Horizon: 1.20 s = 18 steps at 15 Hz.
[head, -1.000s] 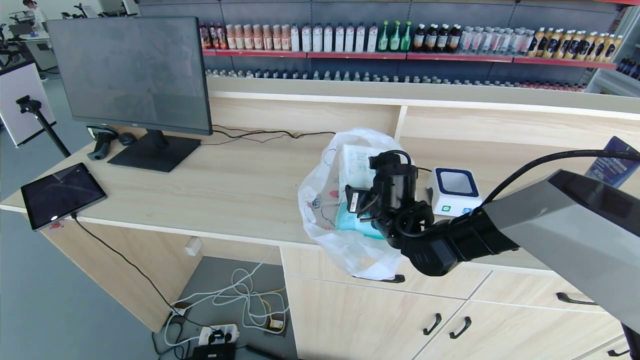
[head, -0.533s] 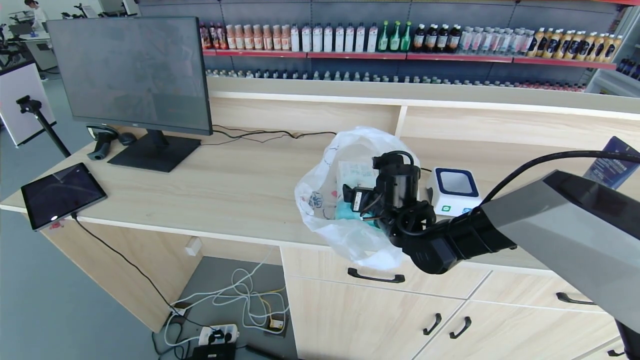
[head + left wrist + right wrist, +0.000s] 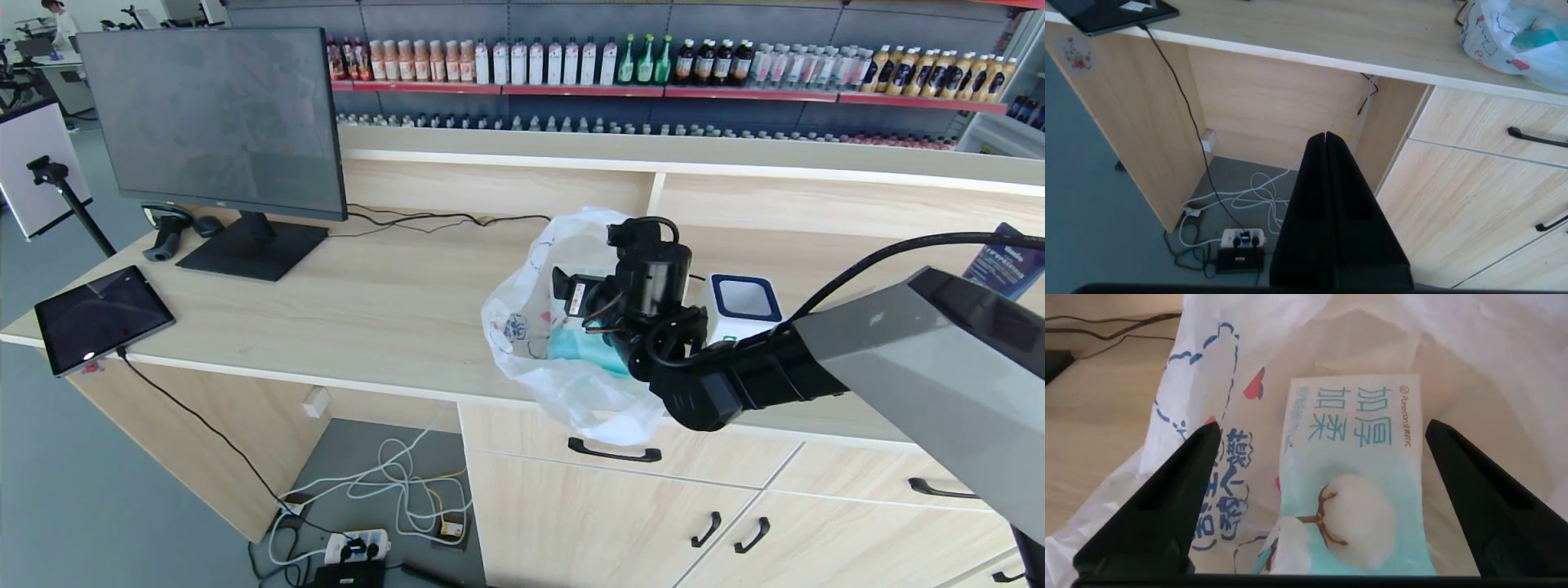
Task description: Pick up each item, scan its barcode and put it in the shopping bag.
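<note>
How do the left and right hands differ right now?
The left hand is shut; the right hand is open wide. The left hand hangs low, facing the light wooden counter; the right hand is over the white plastic shopping bag with the white-and-teal tissue pack inside. Both are black and hold nothing.

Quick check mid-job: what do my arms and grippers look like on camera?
The right arm has a boxy silver-grey forearm, then black rounded wrist joints. A thick black cable arcs along it, thinner ones loop at the wrist, beside a small white label. The right gripper and left gripper have black, wedge-shaped fingers.
</note>
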Motion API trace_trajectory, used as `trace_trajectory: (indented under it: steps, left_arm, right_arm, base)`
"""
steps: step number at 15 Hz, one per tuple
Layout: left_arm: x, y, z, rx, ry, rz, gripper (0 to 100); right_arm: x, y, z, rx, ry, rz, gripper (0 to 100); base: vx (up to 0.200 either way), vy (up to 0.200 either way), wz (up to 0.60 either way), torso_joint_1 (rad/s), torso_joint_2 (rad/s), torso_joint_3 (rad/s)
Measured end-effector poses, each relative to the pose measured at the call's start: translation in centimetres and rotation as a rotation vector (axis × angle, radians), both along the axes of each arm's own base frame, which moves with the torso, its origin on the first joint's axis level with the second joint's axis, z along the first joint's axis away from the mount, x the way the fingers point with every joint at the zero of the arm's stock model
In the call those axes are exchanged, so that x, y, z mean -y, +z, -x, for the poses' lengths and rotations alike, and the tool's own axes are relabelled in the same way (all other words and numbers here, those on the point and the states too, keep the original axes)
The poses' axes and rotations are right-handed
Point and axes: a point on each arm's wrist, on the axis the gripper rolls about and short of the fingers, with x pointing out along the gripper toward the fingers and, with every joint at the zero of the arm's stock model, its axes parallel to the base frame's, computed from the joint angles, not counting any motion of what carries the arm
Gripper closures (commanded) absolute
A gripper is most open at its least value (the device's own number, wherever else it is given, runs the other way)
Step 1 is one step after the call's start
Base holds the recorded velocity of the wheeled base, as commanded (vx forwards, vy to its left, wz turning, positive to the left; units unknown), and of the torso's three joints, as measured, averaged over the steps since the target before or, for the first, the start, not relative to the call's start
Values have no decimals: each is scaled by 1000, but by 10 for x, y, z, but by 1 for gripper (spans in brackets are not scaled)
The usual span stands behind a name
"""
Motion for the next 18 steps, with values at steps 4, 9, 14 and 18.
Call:
trace_trajectory:
  steps: [4,9,14,18]
  left_arm:
    - [0,0,0,0,-1,1,100]
    - [0,0,0,0,0,0,100]
    - [0,0,0,0,0,0,100]
    - [0,0,0,0,0,0,100]
  right_arm:
    - [6,32,30,129,26,-15,0]
    - [34,32,77,211,73,-1,0]
    - [67,17,123,335,233,95,0]
    - [72,19,129,328,234,76,0]
  base:
    - [0,0,0,0,0,0]
    - [0,0,0,0,0,0]
    - [0,0,0,0,0,0]
    - [0,0,0,0,0,0]
